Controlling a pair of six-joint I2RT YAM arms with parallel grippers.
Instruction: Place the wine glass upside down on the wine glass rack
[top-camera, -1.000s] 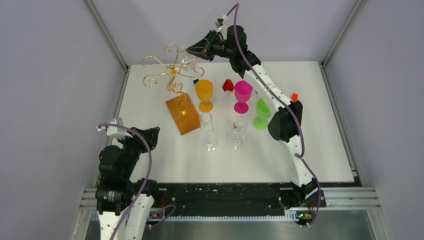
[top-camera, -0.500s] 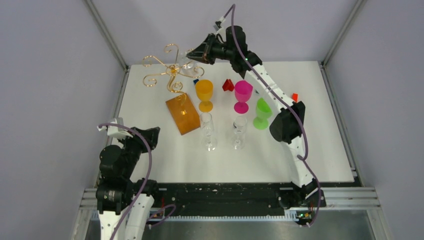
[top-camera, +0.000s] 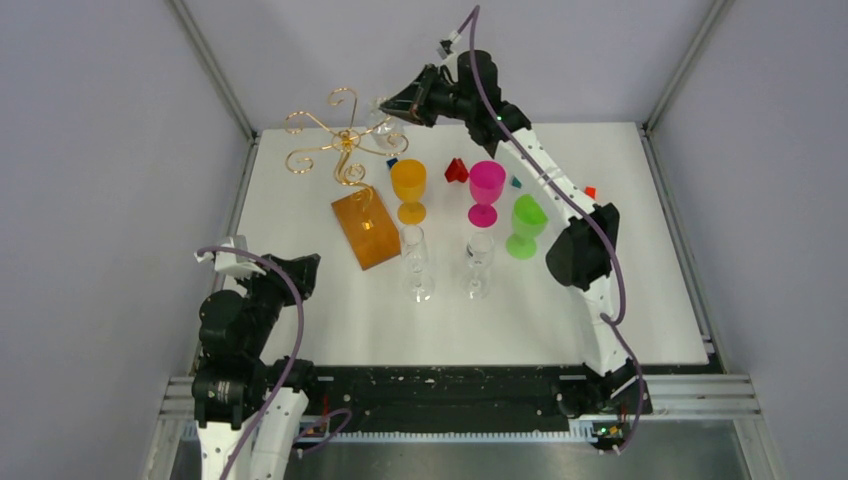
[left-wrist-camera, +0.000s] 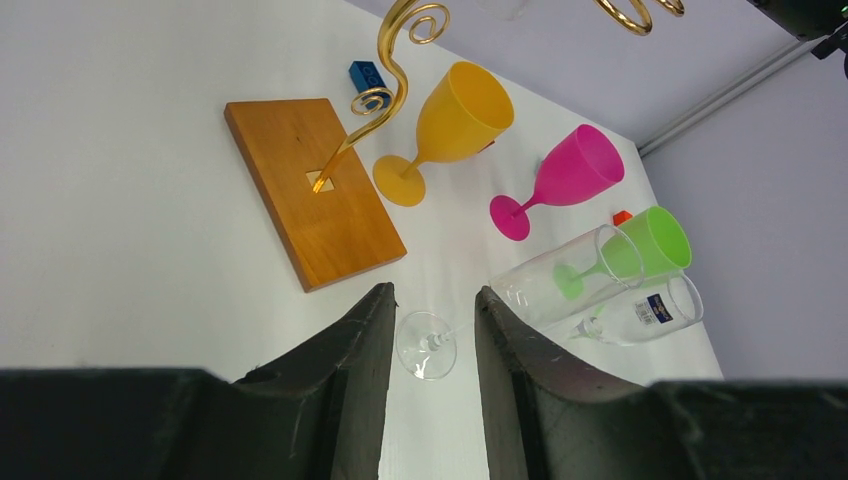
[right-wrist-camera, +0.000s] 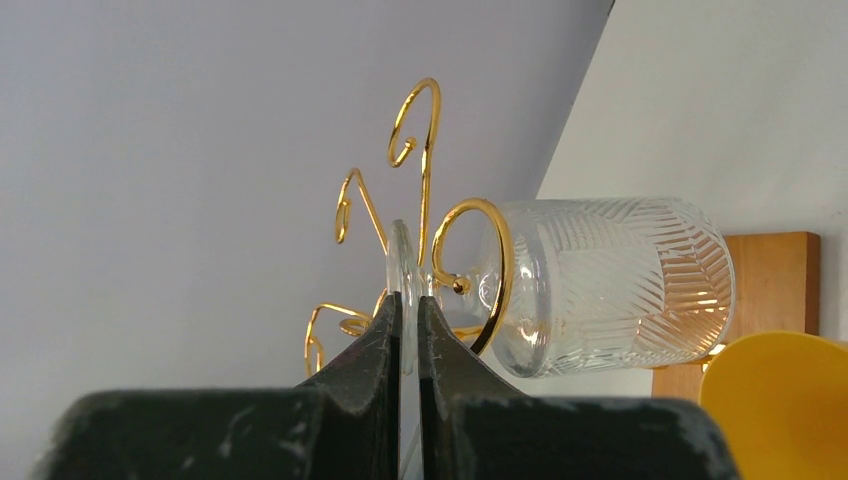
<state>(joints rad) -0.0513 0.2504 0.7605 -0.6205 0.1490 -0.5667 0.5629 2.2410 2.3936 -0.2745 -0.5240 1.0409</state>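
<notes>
The right gripper is closed fully on the foot of the glass, the disc edge-on between the jaws; the glass is inverted at the far-left of the table, bowl towards the base of the rack, stem apparently inside one gold scroll. The left gripper stands part open and empty, high over the near-left of the table.

We flag three hazards: release before the foot bears on the scroll would drop the glass onto the wooden base or the yellow goblet just beside it; a thin pinch on smooth glass may slip; a sideways pull while the stem is hooked could tip the light wire rack.

The table is flat, white and matt; plain grey walls close in on three sides, leaving little room behind the rack.
</notes>
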